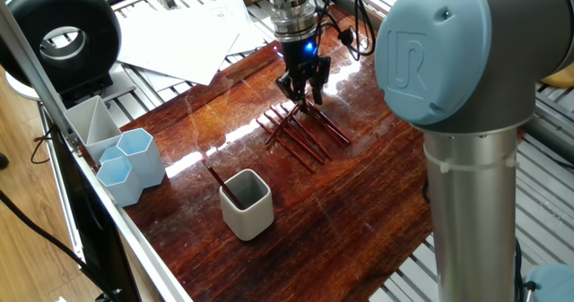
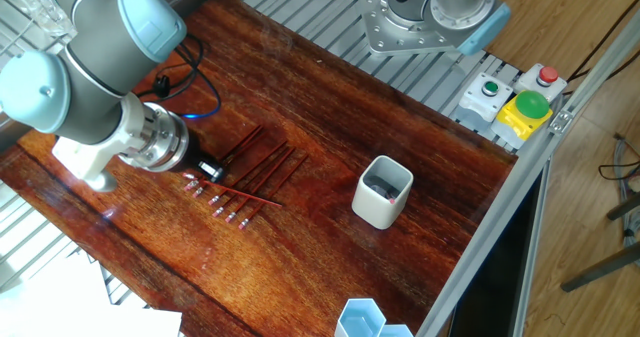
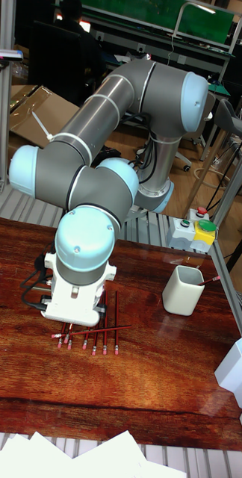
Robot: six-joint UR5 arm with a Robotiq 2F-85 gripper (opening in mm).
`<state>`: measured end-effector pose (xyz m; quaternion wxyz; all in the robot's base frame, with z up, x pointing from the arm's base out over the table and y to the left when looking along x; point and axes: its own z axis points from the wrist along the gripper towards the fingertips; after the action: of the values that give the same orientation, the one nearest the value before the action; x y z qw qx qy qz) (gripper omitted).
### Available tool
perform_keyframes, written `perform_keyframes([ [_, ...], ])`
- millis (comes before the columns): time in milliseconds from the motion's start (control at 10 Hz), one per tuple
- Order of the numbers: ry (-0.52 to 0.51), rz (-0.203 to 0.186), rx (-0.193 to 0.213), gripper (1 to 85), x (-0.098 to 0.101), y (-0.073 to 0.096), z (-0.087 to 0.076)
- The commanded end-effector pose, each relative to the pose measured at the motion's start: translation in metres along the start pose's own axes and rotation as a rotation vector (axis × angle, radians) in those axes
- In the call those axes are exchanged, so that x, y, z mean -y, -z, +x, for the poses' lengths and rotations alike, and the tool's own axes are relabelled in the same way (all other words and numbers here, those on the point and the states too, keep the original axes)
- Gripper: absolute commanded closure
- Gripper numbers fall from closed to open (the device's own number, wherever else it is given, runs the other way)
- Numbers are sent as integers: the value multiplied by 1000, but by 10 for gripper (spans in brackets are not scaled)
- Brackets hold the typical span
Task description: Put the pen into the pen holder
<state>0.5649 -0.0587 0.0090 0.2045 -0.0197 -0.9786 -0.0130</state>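
Observation:
Several dark red pens lie side by side on the wooden table, with one redder pen lying across them. My gripper hangs low over the far ends of this row, its fingers apart, and I see nothing held. In the other fixed view the gripper sits at the left end of the pens. The off-white pen holder stands near the table's front edge, a pen leaning out of it. In the tall fixed view the wrist hides the fingers, and the pens and holder show.
Two pale blue hexagonal cups and a grey compartment tray stand at the table's left edge. White papers lie at the back. A button box sits beyond the far edge. The arm's big elbow blocks the right.

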Motion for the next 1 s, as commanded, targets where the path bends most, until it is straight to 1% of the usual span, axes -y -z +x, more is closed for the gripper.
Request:
perform_keyframes([
  [0,-18,-6,5,463,-2,0,-2],
  [100,-20,-6,5,473,-2,0,-2],
  [300,-33,-6,15,520,-3,1,-5],
  [500,-40,-3,17,557,-3,1,-5],
  [900,-49,2,21,587,-3,2,-5],
])
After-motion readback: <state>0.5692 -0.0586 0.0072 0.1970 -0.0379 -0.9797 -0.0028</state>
